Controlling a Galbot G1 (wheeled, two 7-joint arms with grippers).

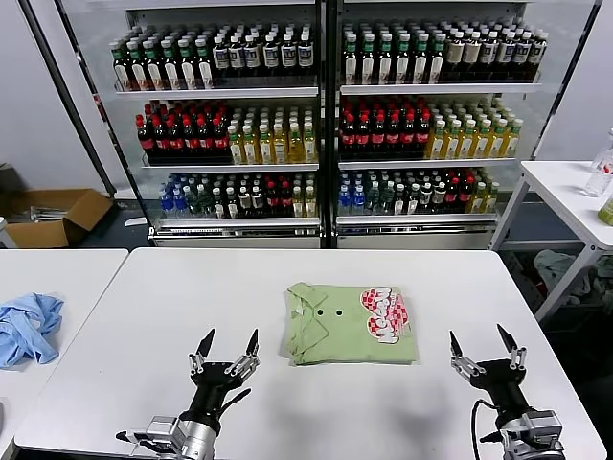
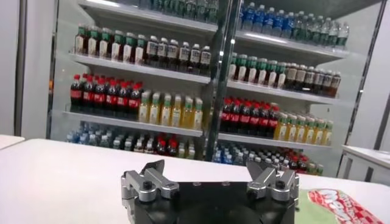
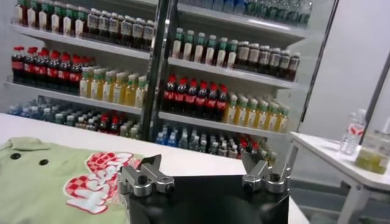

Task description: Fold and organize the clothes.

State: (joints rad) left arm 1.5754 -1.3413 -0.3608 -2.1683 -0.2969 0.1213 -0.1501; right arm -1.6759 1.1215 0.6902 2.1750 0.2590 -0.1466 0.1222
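The right gripper (image 1: 487, 343) stands near the front edge of the white table (image 1: 144, 316), at about five o'clock in the head view. Its two fingers are spread wide and point up, and nothing is between them. The folded light green polo shirt (image 1: 350, 322) lies flat on the table at about ten o'clock from this gripper, well apart from it and not touching it. In the right wrist view the shirt (image 3: 55, 182) shows beside the gripper (image 3: 204, 176), with its two dark buttons and the red-and-white checkered print facing up.

The left gripper (image 1: 228, 347) stands at about seven o'clock in the head view, also near the front edge. Its fingers are wide apart too, and empty. The shirt lies at about two o'clock from it, near but apart.

Farther out, a light blue cloth (image 1: 27, 326) lies on a second table (image 1: 57, 268) at nine o'clock. At twelve o'clock, behind the tables, a glass-door cooler (image 1: 326, 125) holds rows of bottles.
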